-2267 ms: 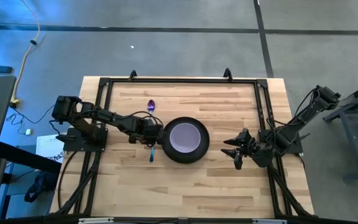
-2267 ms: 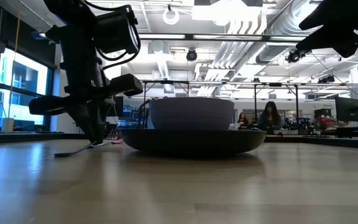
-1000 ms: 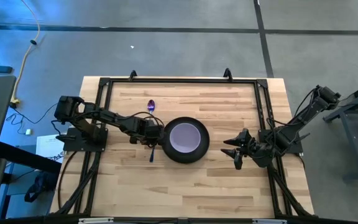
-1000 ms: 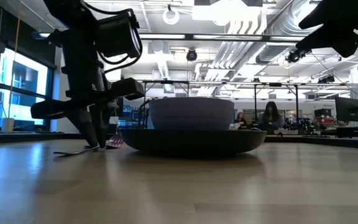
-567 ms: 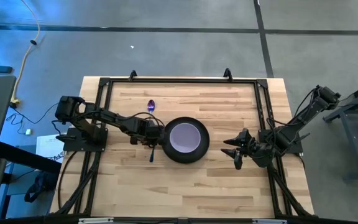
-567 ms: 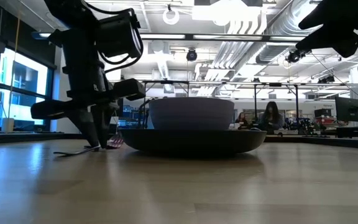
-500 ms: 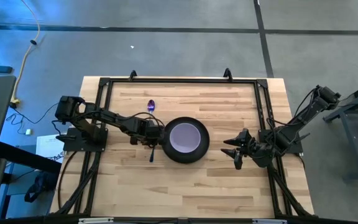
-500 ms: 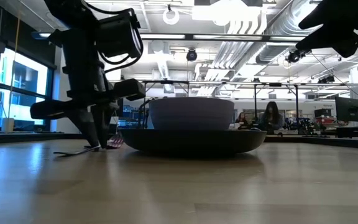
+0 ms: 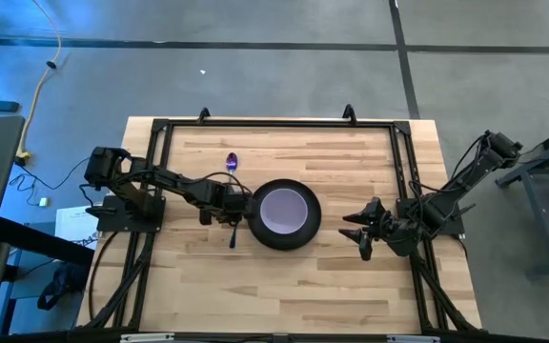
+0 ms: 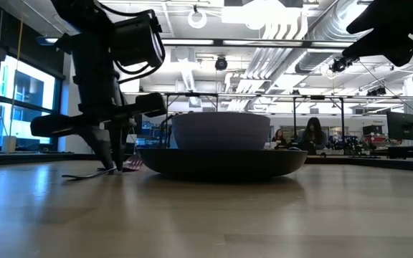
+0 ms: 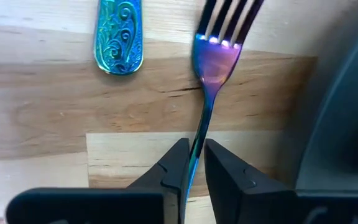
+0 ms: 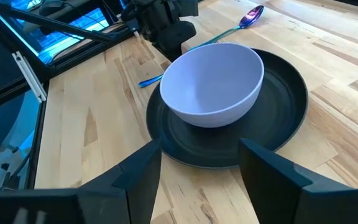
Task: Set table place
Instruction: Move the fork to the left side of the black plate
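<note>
A lavender bowl (image 9: 282, 211) stands in a dark grey round plate (image 9: 285, 241) at mid-table. Left of the plate lies the fork (image 11: 215, 59), its tines toward the far edge and its handle (image 9: 233, 234) toward the near edge. My left gripper (image 9: 228, 210) stands over it, shut on it. The purple-headed spoon (image 9: 232, 161) lies just beyond, and its teal handle end (image 11: 118, 37) lies beside the fork's tines. My right gripper (image 9: 356, 232) hangs open to the right of the plate, above the table, touching nothing. My left gripper pinches the fork's thin handle (image 11: 197, 146), just behind the neck, between its two fingertips (image 11: 174, 163). The fingers come from above, pointing almost straight down, and stand across the handle. The fork lies on the table (image 10: 84, 175), close to the plate's left rim.
The black metal frame (image 9: 274, 124) runs around the wooden top. Bare wood lies in front of the plate (image 9: 284, 286) and between the plate and my right gripper. In the low view, people sit in the room behind the table (image 10: 311, 132).
My left gripper has rolled a little about its own pointing line while staying in place over the fork. The fork stays on the table beside the plate.
</note>
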You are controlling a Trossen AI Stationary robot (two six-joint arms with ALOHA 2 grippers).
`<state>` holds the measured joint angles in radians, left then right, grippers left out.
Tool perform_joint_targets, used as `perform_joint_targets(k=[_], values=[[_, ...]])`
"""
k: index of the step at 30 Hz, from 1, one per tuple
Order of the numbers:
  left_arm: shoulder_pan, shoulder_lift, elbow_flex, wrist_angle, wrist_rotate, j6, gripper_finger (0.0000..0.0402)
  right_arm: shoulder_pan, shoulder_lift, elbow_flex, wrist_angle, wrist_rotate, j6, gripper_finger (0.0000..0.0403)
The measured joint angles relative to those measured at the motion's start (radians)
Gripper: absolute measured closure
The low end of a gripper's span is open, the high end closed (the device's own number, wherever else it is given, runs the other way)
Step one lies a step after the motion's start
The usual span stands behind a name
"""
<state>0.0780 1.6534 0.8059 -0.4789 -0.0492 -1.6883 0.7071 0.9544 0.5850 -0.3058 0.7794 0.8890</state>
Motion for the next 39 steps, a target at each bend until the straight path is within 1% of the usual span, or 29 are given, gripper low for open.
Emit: perform_joint_targets(k=[7,9,14,17,20,28,31,34,39], values=[[0.0,0.0,0.0,-0.003,-0.007,-0.019,0.0396,0.0,0.0,0.0,0.0,-0.01,0.0,0.0199],[-0.001,0.0,-0.002,0.007,-0.008,-0.009,0.0391,0.0,0.0,0.0,0.0,-0.011,-0.007,0.0199],[0.0,0.0,-0.001,0.012,0.002,0.04,0.0356,0.0,0.0,0.0,-0.001,-0.013,-0.008,0.0199],[0.0,0.0,-0.001,0.012,0.008,0.073,0.0346,0.0,0.0,0.0,-0.001,-0.013,-0.012,0.0199],[0.0,0.0,-0.001,0.011,0.011,0.096,0.035,0.0,0.0,0.0,-0.001,-0.013,-0.015,0.0199],[0.001,0.001,-0.001,0.006,0.03,0.173,0.0382,0.0,0.0,0.0,-0.001,-0.013,-0.015,0.0199],[0.001,0.001,-0.001,0.006,0.031,0.189,0.0389,0.0,0.0,0.0,0.0,-0.012,-0.015,0.0199],[0.0,0.001,-0.002,0.008,0.031,0.191,0.0387,0.0,0.0,0.0,0.0,-0.012,-0.009,0.0199],[0.0,0.001,-0.002,0.009,0.031,0.177,0.0367,0.0,0.0,0.0,0.003,-0.012,-0.008,0.0199]])
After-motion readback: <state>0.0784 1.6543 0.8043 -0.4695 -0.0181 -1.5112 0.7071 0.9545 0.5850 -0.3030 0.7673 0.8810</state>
